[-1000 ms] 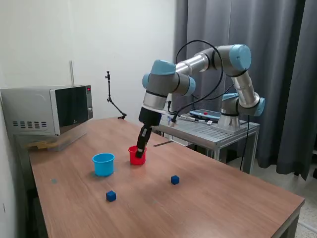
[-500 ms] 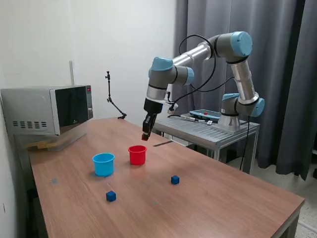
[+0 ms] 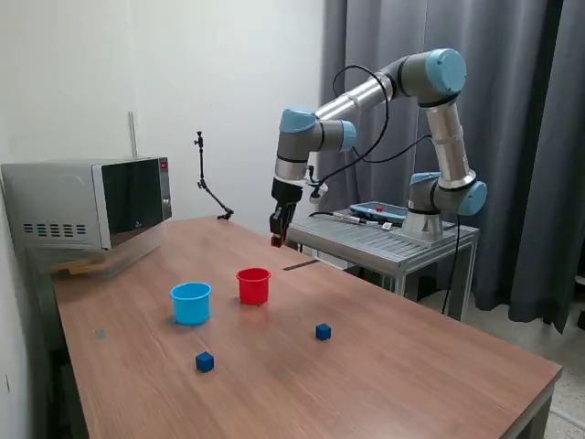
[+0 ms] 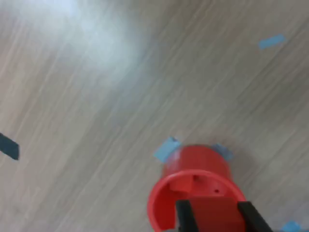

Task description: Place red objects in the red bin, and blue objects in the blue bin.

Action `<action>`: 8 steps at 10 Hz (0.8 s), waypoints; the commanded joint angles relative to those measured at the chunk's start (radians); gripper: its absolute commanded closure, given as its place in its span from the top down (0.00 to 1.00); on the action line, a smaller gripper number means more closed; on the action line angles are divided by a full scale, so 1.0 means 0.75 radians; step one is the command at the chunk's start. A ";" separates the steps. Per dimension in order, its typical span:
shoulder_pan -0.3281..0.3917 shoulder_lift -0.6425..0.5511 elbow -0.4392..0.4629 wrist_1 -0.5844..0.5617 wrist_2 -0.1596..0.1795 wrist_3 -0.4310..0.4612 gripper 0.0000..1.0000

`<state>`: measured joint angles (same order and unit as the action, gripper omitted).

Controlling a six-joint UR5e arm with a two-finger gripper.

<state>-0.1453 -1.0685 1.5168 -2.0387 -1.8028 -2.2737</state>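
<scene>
Wooden table (image 3: 384, 384) with two cups and two small cubes that we can count. One red cup (image 3: 253, 285) stands just beside one light-blue cup (image 3: 190, 303), which sits to the exterior view's left of it. Two dark-blue cubes lie apart in front of them — one (image 3: 205, 362) before the blue cup, one (image 3: 323, 332) toward the exterior view's right. We see the gripper (image 3: 277, 240) raised above and behind the red cup — its fingers (image 4: 186, 220) clamp a red cube (image 4: 212, 212), with the cup's mouth below.
</scene>
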 commanded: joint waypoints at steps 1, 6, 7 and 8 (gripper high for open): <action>-0.013 -0.009 0.049 -0.002 0.005 0.004 0.00; -0.076 0.005 0.043 -0.029 0.009 0.004 0.00; -0.092 0.007 0.033 -0.029 0.007 0.002 0.00; -0.097 0.019 0.017 -0.029 0.007 -0.002 0.00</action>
<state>-0.2064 -1.0624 1.5433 -2.0592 -1.7974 -2.2719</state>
